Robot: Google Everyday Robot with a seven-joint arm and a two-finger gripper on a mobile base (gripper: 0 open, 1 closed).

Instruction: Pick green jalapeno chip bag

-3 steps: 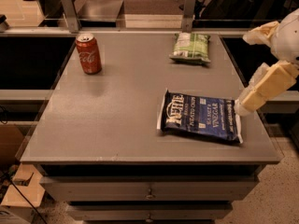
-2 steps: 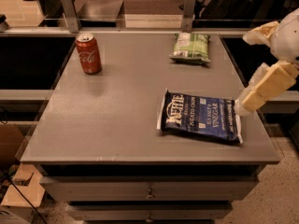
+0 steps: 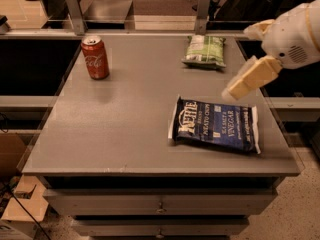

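The green jalapeno chip bag (image 3: 204, 51) is small, puffy and light green. It lies at the far right of the grey table (image 3: 125, 119). My gripper (image 3: 240, 64) hangs over the table's right edge, on a white arm. It is a little in front and to the right of the green bag, and above the far end of the blue bag. Its cream fingers (image 3: 250, 76) are spread apart and hold nothing. It touches neither bag.
A larger flat dark-blue Kettle chip bag (image 3: 215, 125) lies at the near right of the table. A red Coca-Cola can (image 3: 95, 58) stands upright at the far left. Metal rail posts (image 3: 73, 10) rise behind the table's far edge.
My gripper has moved left and slightly farther in over the table's right edge, closer to the green bag. The bags and the can have not moved.
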